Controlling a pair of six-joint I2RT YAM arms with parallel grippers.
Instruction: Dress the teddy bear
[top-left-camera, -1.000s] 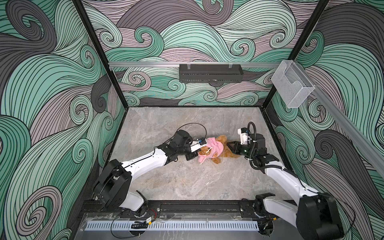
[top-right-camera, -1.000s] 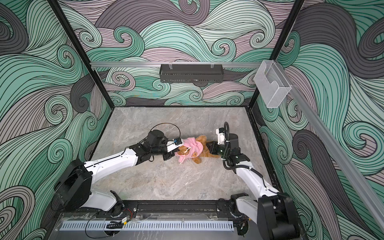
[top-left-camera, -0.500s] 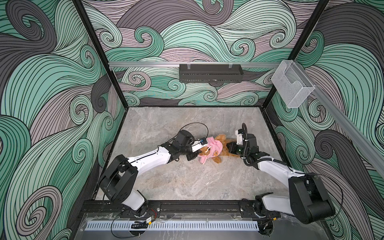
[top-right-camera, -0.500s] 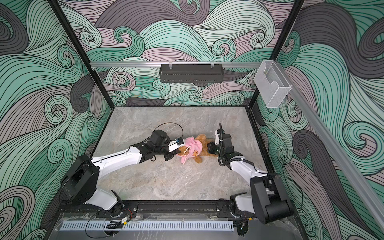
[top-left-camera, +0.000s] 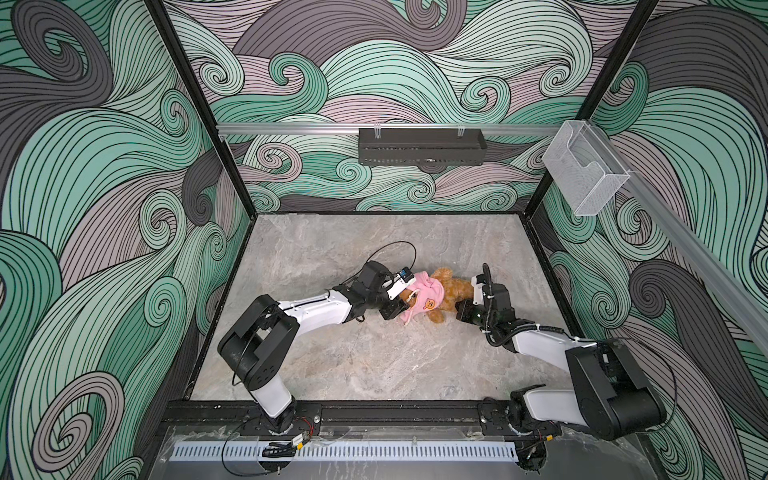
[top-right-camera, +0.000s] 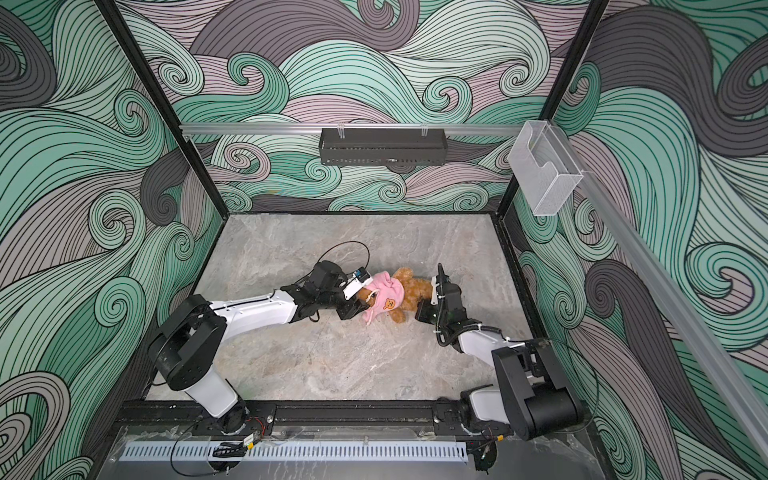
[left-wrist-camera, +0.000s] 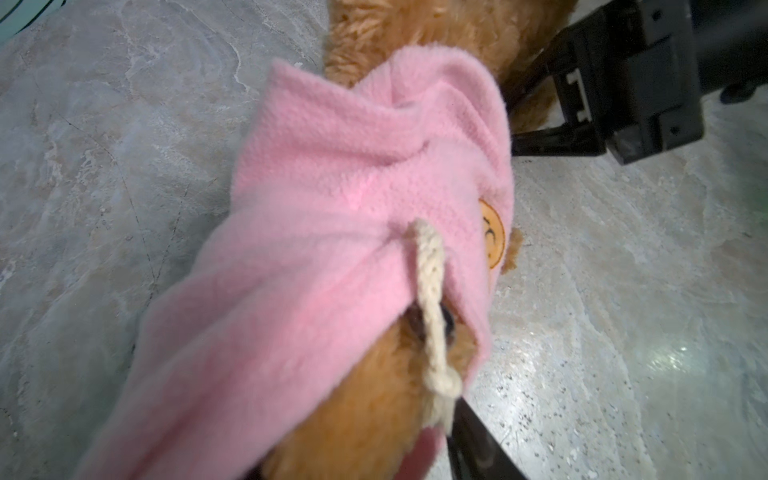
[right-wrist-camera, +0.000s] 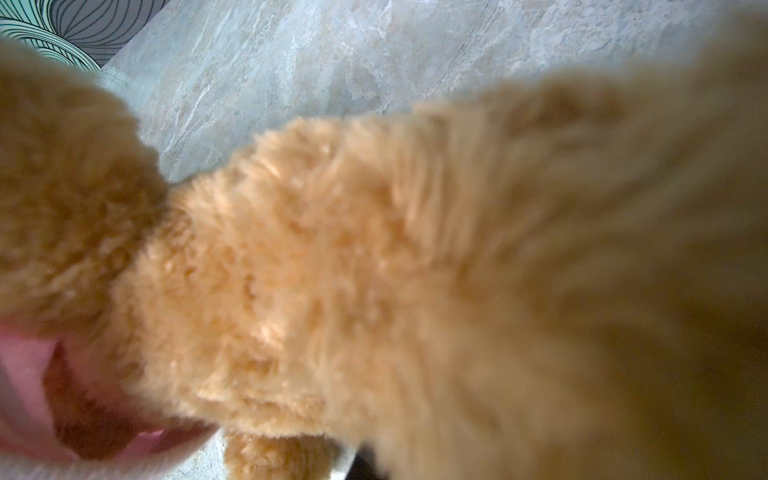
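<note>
Grey marbled tabletop (top-left-camera: 374, 365) with the teddy bear (top-left-camera: 457, 289) on it.

No words or numbers can be read; the pink garment (top-left-camera: 424, 291) bears only an orange bear-face patch (top-left-camera: 429, 304).

Bright even light, soft shadows, teddy bear (right-wrist-camera: 332, 270) blurred in right wrist view

front half of the counter (top-left-camera: 374, 365), between the teddy bear (top-left-camera: 455, 291) and the base rail (top-left-camera: 395, 415): wide bare lane. strip behind the bear to the back wall (top-left-camera: 374, 195) also passable. bear's head end blocked by left hand (top-left-camera: 404, 299), jaws apart either side of the head; its other end by right hand (top-left-camera: 457, 309), pinched tight on fur. left forearm (top-left-camera: 320, 309) and right forearm (top-left-camera: 540, 345) slant across the sides.
</note>
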